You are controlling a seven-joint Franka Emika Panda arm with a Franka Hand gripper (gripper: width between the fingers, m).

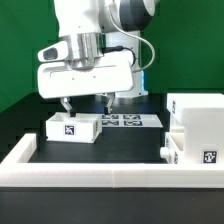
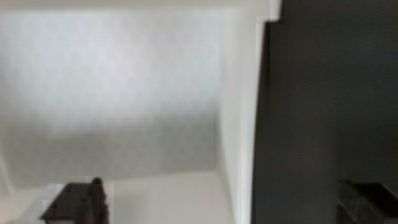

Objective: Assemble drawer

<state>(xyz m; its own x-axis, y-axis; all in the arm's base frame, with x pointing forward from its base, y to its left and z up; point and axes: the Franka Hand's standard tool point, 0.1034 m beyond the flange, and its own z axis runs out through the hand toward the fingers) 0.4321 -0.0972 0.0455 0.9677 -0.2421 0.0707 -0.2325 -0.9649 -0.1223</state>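
Note:
A small white open-topped tray (image 1: 72, 127) with a square tag on its front stands on the black table at the exterior view's left. My gripper (image 1: 86, 103) hangs just above it, open and empty. In the wrist view my gripper (image 2: 224, 205) straddles one wall of the tray (image 2: 242, 100): one finger (image 2: 75, 200) is over the tray's inside, the other over the black table. The tall white shell (image 1: 198, 112) stands at the exterior view's right. A second tagged tray (image 1: 194, 152) sits at its lower left side; how far in it is I cannot tell.
The marker board (image 1: 126, 120) lies flat behind the tray, under the arm. A long low white border wall (image 1: 100, 168) runs along the front and up the exterior view's left side. A green backdrop stands behind the table.

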